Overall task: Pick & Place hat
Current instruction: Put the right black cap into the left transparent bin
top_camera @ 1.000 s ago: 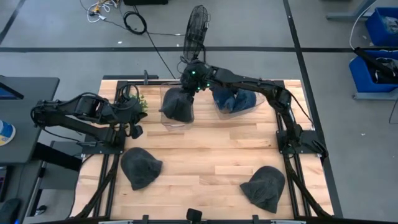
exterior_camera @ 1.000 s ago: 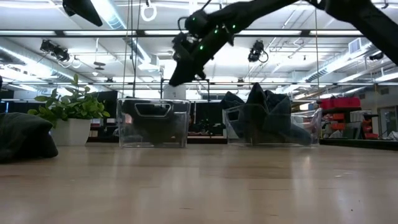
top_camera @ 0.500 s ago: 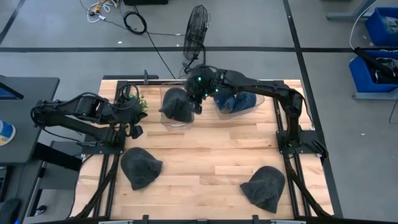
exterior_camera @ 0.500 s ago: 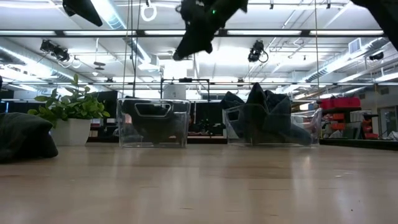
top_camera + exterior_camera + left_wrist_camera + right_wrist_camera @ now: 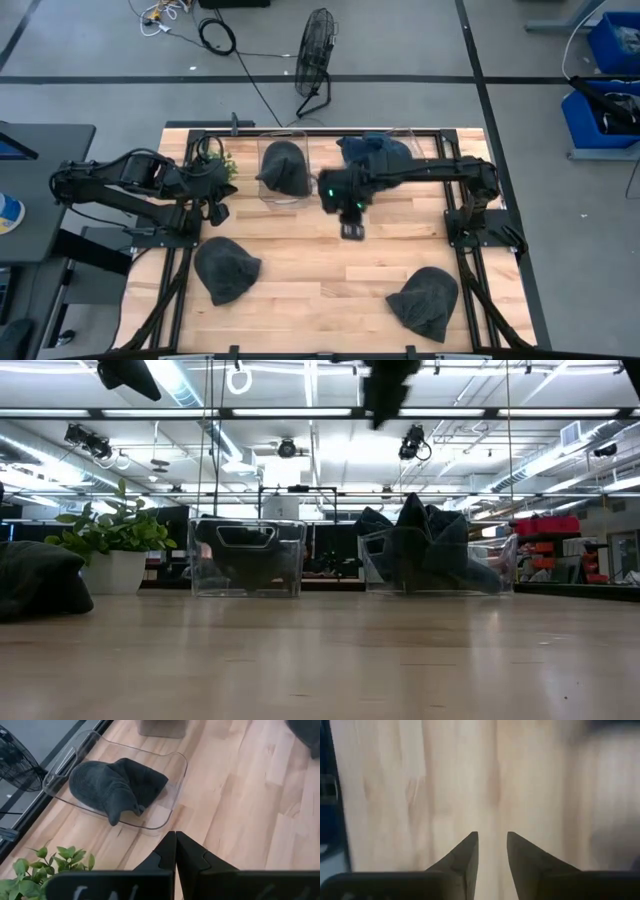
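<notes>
- The right claw (image 5: 353,230) hangs above the middle of the pale wooden counter (image 5: 330,270); its fingers (image 5: 465,857) stand slightly apart, holding nothing.
- The left claw (image 5: 175,851), fingers pressed together, waits at the counter's left edge beside a small green potted plant (image 5: 222,163).
- One dark grey knitted hat (image 5: 283,168) lies in the left clear plastic bin (image 5: 165,812); a heap of dark hats (image 5: 372,152) fills the right clear bin (image 5: 505,565).
- Two more dark hats (image 5: 226,268) lie on the counter's near corners.
- No readable writing shows anywhere.
</notes>
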Motion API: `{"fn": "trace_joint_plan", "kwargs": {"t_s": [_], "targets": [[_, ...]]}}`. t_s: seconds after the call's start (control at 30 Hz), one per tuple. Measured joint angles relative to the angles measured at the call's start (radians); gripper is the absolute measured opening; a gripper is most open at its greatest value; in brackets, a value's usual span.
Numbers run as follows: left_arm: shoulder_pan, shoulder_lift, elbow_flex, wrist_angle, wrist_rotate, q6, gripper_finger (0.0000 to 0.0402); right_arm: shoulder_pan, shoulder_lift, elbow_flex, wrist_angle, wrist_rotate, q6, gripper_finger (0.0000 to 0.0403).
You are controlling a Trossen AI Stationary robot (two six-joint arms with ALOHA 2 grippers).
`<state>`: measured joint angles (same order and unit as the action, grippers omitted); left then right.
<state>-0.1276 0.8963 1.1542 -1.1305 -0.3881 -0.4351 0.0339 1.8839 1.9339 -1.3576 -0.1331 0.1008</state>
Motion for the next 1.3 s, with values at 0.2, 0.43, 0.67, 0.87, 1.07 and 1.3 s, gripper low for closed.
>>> {"fn": "trace_joint_plan", "kwargs": {"t_s": [0.2,0.43,0.67,0.87,1.07,1.3], "targets": [[0.0,0.0,0.0,0.0,-0.002,0.0,0.0009,0.118,0.0,0.0,-0.148,0.055,0.227,0.0105],[0.0,0.0,0.0,-0.001,-0.003,0.0,0.0009,0.264,0.0,-0.009,-0.18,0.062,0.372,0.0105],[0.0,0.0,0.0,0.0,-0.003,0.024,0.0009,0.356,-0.038,-0.111,-0.177,0.099,0.505,0.0105],[0.0,0.001,0.0,0.01,0.001,0.052,0.0009,0.376,-0.143,-0.253,-0.081,0.1,0.603,0.0105],[-0.002,0.054,0.002,0.042,0.059,0.065,0.0009,0.384,-0.288,-0.442,0.055,0.078,0.667,0.0105],[-0.001,0.168,0.001,0.091,0.043,0.114,0.0009,0.422,-0.369,-0.691,0.186,-0.005,0.81,0.0105]]}}
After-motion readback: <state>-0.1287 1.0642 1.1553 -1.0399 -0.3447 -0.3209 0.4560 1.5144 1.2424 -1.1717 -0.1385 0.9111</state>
